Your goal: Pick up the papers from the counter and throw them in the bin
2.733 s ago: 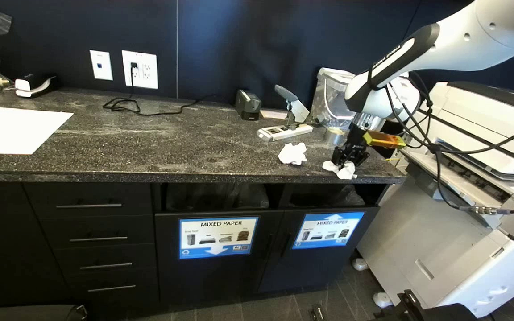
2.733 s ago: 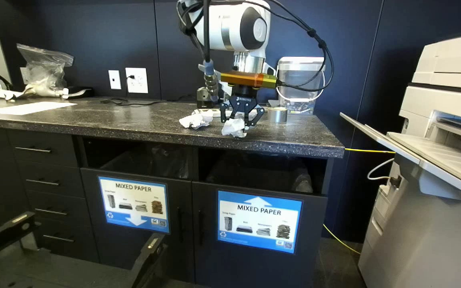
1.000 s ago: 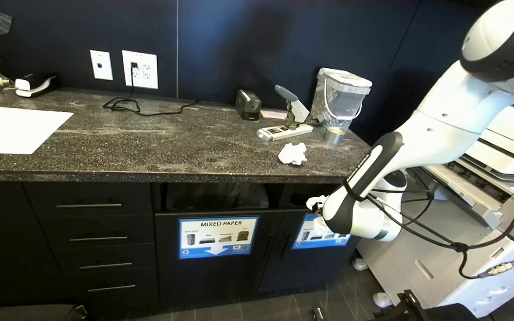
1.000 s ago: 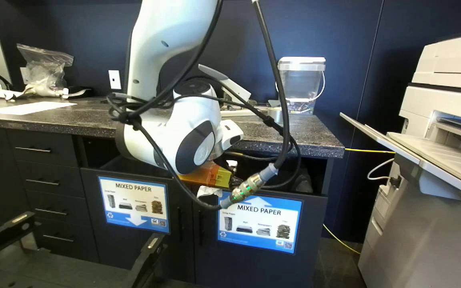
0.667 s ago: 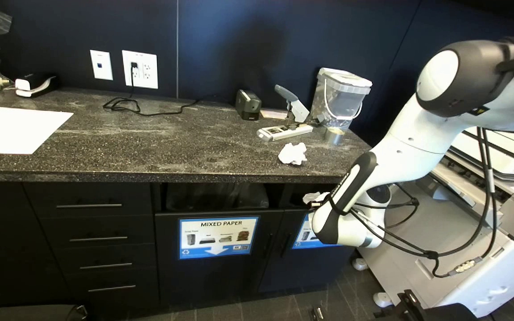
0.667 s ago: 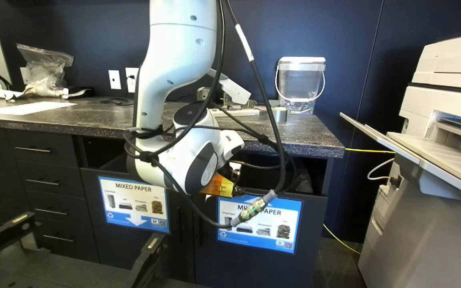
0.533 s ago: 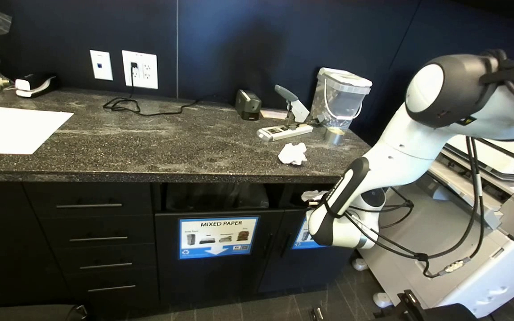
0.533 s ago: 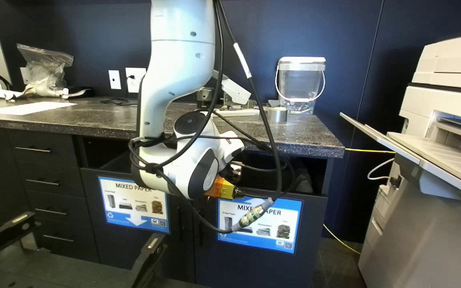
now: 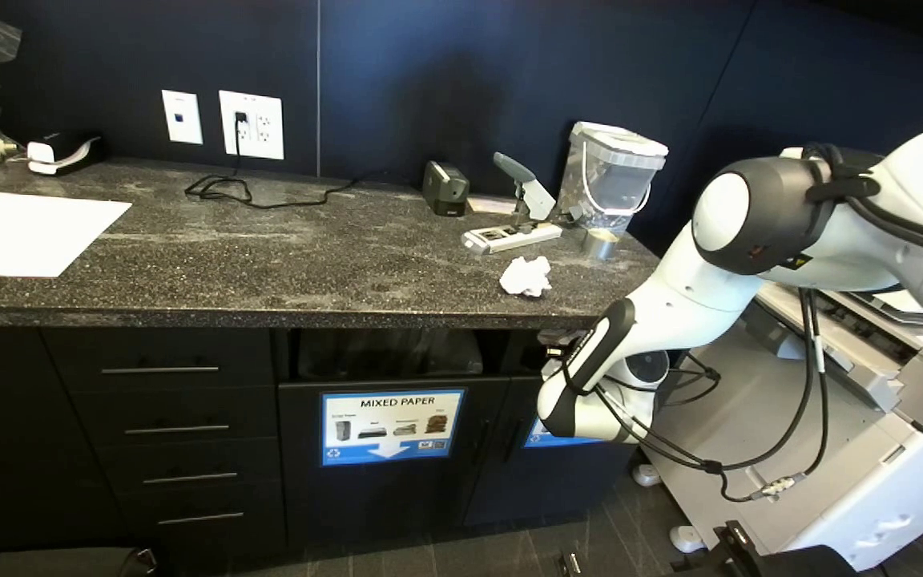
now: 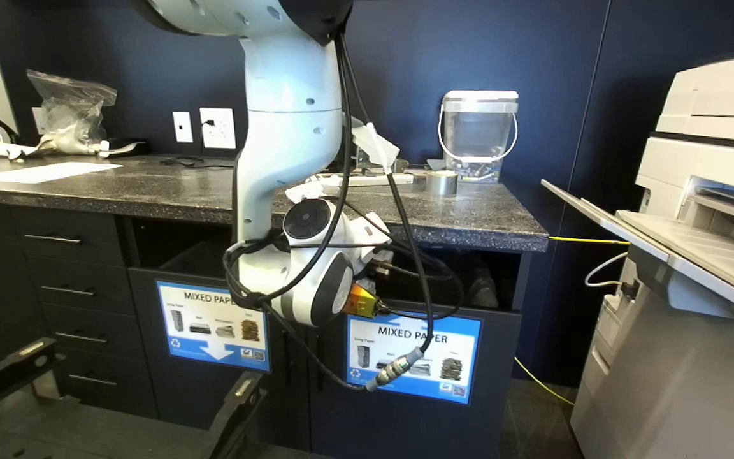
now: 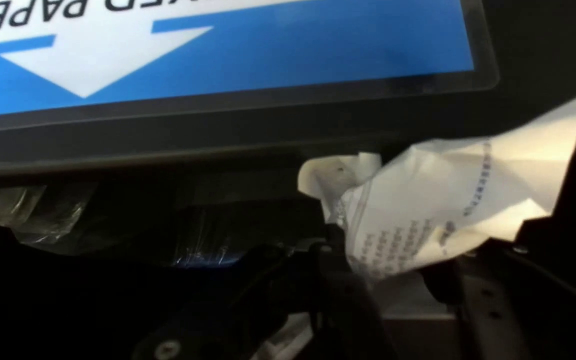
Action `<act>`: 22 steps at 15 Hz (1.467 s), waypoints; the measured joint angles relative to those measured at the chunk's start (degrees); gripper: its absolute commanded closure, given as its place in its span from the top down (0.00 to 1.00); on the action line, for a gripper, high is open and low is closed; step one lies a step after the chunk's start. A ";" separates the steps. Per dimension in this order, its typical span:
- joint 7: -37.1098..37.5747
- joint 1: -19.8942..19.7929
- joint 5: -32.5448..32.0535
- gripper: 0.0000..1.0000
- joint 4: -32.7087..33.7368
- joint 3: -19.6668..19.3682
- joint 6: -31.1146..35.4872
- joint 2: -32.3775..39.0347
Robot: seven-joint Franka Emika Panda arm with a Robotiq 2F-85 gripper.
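Clutching creased, jagged paper [image 11: 433, 185], a black hand [image 11: 402, 262]

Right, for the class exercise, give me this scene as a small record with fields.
tool: gripper, closed on crumpled printed paper
position: at the bin opening above the upward-arrow sign
remaining: one visible paper wad on the counter
other items: stapler, flat white sheet, lidded bucket
not yet done: releasing the held paper, binning the wad
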 measured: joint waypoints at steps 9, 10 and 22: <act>1.69 0.44 3.30 0.18 6.54 0.00 1.54 4.66; 1.84 0.45 3.48 0.18 6.96 0.00 1.54 4.96; 3.64 0.52 4.19 0.96 9.76 0.01 1.51 7.34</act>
